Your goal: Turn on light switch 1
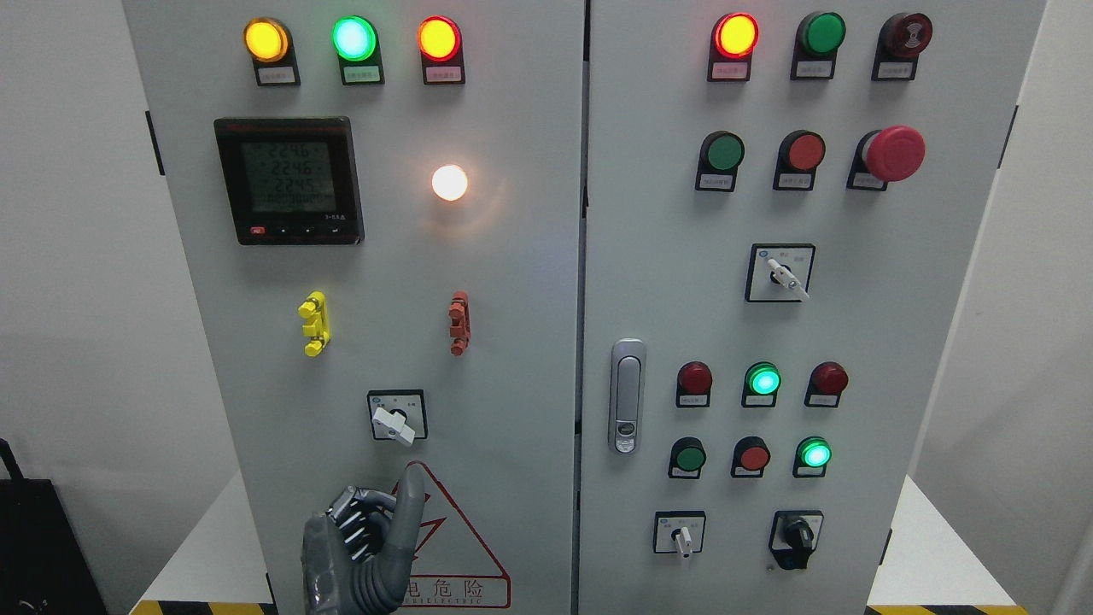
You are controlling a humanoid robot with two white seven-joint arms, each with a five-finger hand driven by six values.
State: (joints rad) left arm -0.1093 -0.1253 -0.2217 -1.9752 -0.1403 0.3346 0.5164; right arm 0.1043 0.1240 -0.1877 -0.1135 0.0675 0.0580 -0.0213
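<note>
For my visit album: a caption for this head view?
Robot's left hand points one finger up toward the white knob switch on a grey control cabinet.

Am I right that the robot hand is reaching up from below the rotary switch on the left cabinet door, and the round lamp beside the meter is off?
Not quite: the head view shows the round lamp glowing. The robot hand is indeed below the rotary switch.

Two cabinet doors stand side by side. On the left door (512,342), three lamps (353,38) sit in a row at the top, with a meter (289,180) below them and a round light (449,182) to its right. A rotary switch (395,420) is mounted lower down, and the robot hand (367,547) is seen just below it. A door handle (627,395) is fixed at the left edge of the right door (922,342).
</note>
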